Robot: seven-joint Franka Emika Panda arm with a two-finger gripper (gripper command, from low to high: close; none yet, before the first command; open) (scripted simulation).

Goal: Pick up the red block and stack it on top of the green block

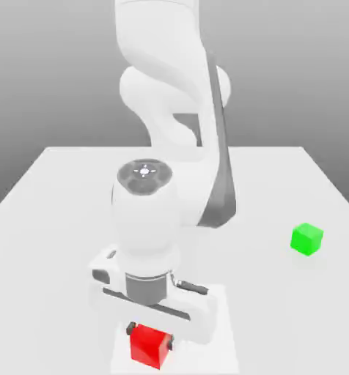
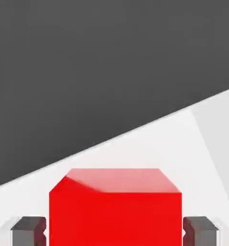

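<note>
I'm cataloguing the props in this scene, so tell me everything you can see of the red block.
The red block is a small, bright red cube with plain, glossy-looking faces and sharp edges, seemingly undamaged. It sits upright toward the front of the pale table, far from the green block. The hand's dark fingertips stand at two opposite sides, very close or touching.

My arm presents smooth white rounded casings, a dark grey strip along one link, a dark round cap with pale markings, and blackish fingertips.
</note>
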